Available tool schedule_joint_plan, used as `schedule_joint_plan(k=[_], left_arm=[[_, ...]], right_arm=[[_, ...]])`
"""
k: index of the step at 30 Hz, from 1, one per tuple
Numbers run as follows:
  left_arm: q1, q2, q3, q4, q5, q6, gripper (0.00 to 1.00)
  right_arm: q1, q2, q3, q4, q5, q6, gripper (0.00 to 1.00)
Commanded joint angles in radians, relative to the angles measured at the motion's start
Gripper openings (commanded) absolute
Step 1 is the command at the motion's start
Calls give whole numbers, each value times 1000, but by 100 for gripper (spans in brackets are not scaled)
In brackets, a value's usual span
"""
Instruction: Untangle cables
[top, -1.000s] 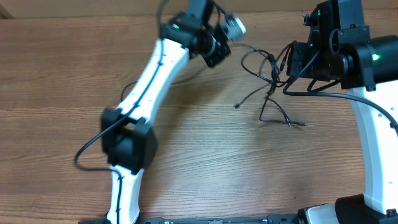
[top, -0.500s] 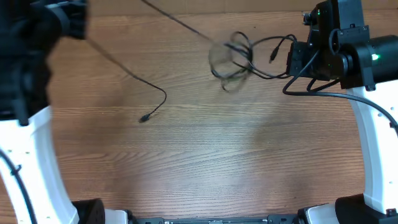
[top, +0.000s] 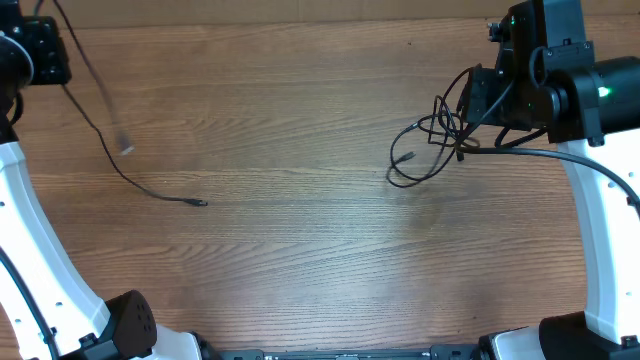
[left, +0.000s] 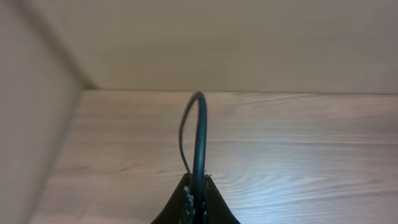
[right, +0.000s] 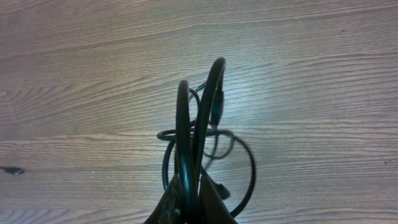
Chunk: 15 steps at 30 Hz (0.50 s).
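Although one cable (top: 165, 197) lay clear of the rest in the overhead view, you had the job only part done, by my reckoning. That single cable ran from the left gripper (top: 45, 50) at the far left corner down across the table (top: 300, 260) to its plug (top: 200, 203), well apart from the tangled bundle (top: 438, 132). The bundle hung from the right gripper (top: 468, 98) on the right side, its lower loops clear of the wood, with several strands crossed; those were left for you to separate. Your left arm was reached far out to its own side, and your right arm was bent in over the bundle.

In the left wrist view the left gripper (left: 196, 198) was pressed together on the single cable (left: 199, 134), which arched up out of the fingers in a narrow loop, with a wall (left: 249, 37) beyond the table edge.

In the right wrist view the right gripper (right: 186, 208) pinched at least two strands of the bundle (right: 182, 130), which rose in tall loops from the fingers; beneath them the rest of the knot hung in rings above the table. How many cables were in it, you could not tell from there
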<state>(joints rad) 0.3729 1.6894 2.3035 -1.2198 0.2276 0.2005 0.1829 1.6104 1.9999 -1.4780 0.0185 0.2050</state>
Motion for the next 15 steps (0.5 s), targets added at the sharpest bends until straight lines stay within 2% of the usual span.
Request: schedule_joint_plan(k=[1,4,9,12,15], left_arm=[[-15,-4,3,-11,195,-21,4],[-37,15,1,-65,218,-18,4],[-83,80,-42,-184,217,84,4],[-100,137,-124,-171,207,92,5],[-103,203,-233,-94,203,73,5]], right_arm=[[-8,-11,4,6,10,-4,4],[-8,-11,4,6,8,-4,4],[-8,-11,4,6,6,-4,4],[-8,-11,4,5,6,-4,4],[-8,-11,4,0,6,-4,4]])
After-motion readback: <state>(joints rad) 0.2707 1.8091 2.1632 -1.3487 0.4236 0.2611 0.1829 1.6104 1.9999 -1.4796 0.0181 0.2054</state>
